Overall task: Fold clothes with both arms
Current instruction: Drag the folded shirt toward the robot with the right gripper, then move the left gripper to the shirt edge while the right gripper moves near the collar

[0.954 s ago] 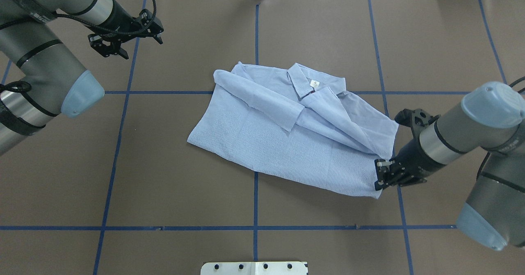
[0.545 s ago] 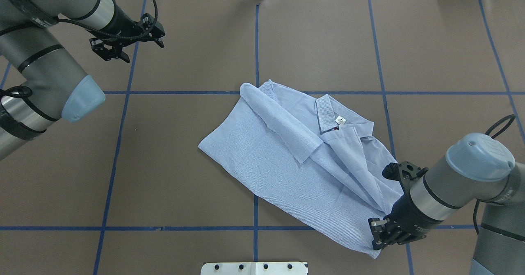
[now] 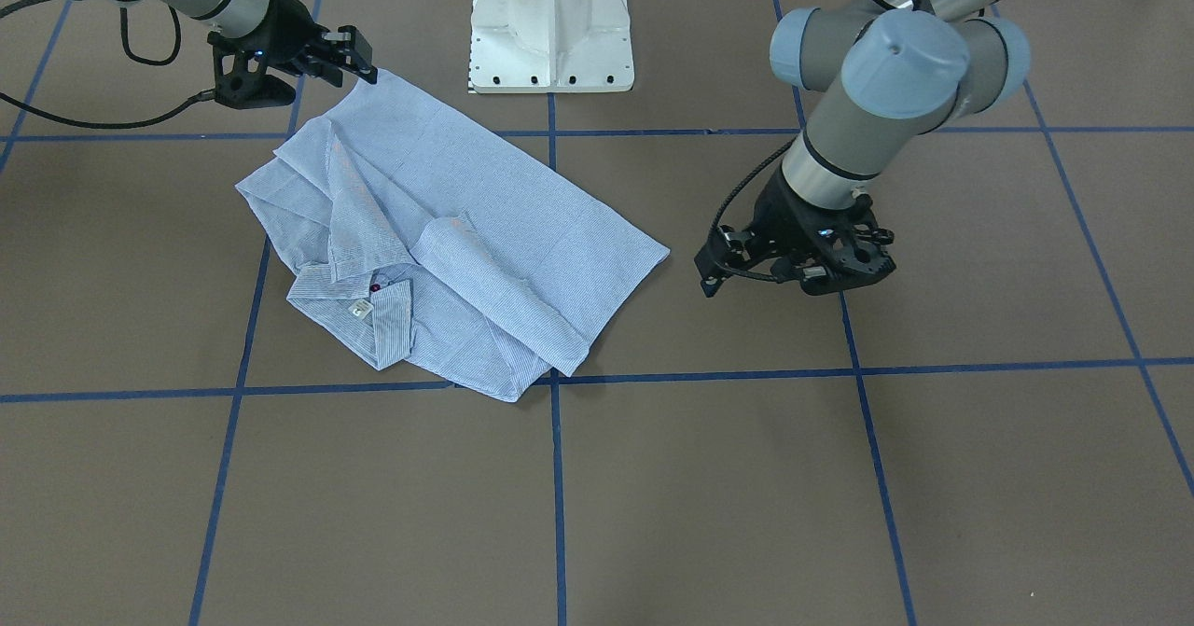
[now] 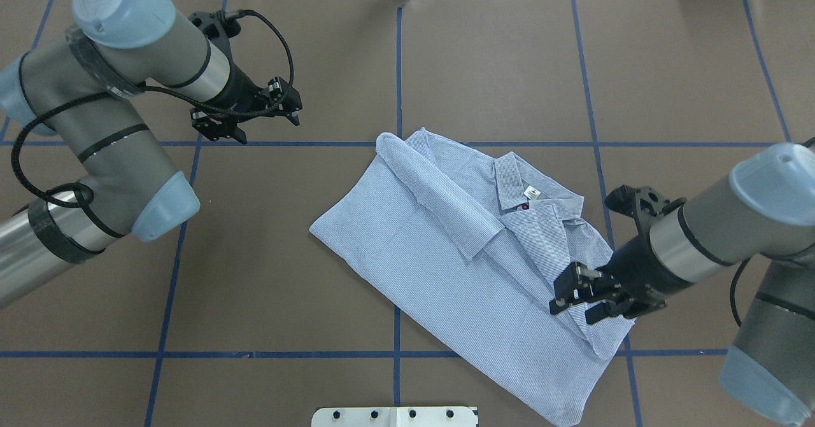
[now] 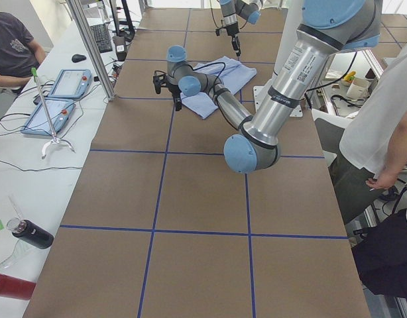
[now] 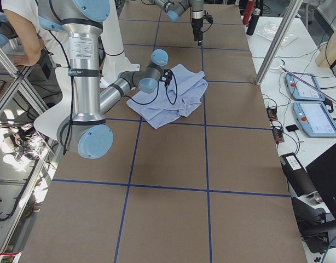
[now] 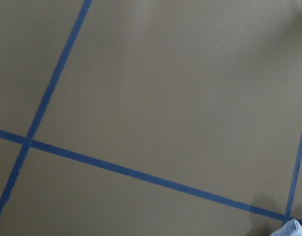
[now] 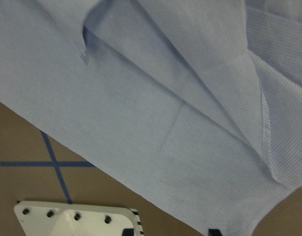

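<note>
The light blue striped shirt lies folded and slanted on the brown table, its collar and white label facing up. It also shows in the front view. My right gripper hovers open over the shirt's right side, near its lower corner, and holds nothing. In the front view the right gripper stands by the shirt's far corner. The right wrist view shows the shirt from above. My left gripper is open and empty over bare table, left of the shirt and apart from it. In the front view the left gripper is also apart from the shirt.
The white pedestal base stands at the table's robot-side edge, just beyond the shirt's corner. Blue tape lines divide the table into squares. Operators stand at the table's side, and tablets lie on a side bench.
My right gripper dragged the shirt toward the robot's edge and turned it, then let go of its corner and moved back over it. My left arm swung in toward the shirt.
</note>
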Motion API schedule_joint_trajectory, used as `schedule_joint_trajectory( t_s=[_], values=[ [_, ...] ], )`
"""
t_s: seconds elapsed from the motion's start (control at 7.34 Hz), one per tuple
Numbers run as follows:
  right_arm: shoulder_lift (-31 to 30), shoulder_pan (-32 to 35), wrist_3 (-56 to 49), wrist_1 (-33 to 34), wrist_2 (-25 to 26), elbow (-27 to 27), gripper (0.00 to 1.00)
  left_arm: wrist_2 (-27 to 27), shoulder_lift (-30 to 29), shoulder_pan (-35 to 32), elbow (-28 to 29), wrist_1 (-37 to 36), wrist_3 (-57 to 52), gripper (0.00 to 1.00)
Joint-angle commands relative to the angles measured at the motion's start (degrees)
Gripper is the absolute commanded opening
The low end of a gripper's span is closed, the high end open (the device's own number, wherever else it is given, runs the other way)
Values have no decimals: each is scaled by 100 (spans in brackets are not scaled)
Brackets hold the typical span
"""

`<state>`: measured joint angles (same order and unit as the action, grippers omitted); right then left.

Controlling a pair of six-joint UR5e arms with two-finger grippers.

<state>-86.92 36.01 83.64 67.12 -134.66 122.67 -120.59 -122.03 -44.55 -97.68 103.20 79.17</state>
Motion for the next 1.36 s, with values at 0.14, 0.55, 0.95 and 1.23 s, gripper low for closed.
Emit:
schedule_joint_trajectory(
  t_s=[0.14,0.55,0.95,1.23],
  values=[
    [465,643,-23,3,54,-50,100,166,-13,763,256,482,1126,94],
    [527,644,-23,3,177,-94,100,491,-180,1079,714,526,1522,86],
    [544,644,-14,-6,168,-164,100,667,-295,1281,1023,517,1637,82],
    [536,644,-14,-6,177,-164,100,703,-286,1300,1023,474,1637,78]
  ],
)
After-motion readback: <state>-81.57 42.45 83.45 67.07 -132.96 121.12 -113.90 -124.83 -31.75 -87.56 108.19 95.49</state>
